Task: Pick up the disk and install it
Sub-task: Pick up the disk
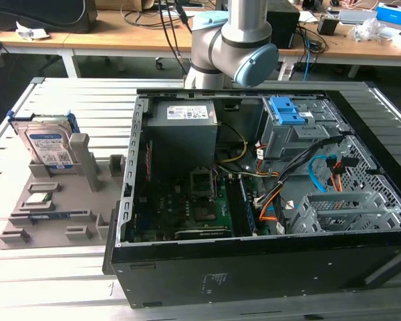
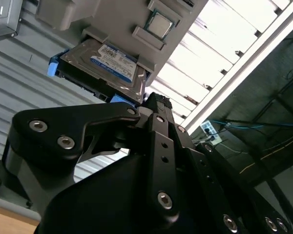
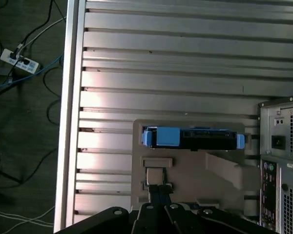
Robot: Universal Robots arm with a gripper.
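Worktop (image 1: 67, 100) (image 3: 185, 58): ribbed aluminium slats, matte silver. On it lies a black steel computer case (image 1: 254, 274), on its side with the side panel off. Inside the case:
- a grey power-supply box (image 1: 184, 124) with a white sticker
- a green motherboard (image 1: 187, 207)
- a perforated bare-metal drive cage (image 1: 341, 214)
- a blue plastic latch piece (image 1: 291, 114)
- orange and blue cables (image 1: 321, 170)

A silver-and-blue robot arm (image 1: 234, 40) rises behind the case.

A flat grey plastic holder tray (image 1: 60, 207) (image 3: 185, 170) (image 2: 112, 14) sits on the worktop just beside the case, on the exterior view's left. It is moulded with slots, pegs and shallow pockets.

The disk (image 1: 50, 144) (image 2: 105, 63) (image 3: 190, 138) stands on edge in a slot at the tray's far end. It is a flat rectangular silver metal body with a white-and-blue label on its face. A bright blue plastic carrier frame wraps its edges, and there is dark circuitry on the back.

A small square chip (image 2: 158, 25) (image 1: 39, 198) lies in a tray pocket near the disk.

The black gripper (image 3: 159, 187) (image 2: 156, 100) hovers over the tray, apart from the disk. Its fingers (image 3: 154, 195) (image 2: 158, 126) are pressed together with nothing between them.
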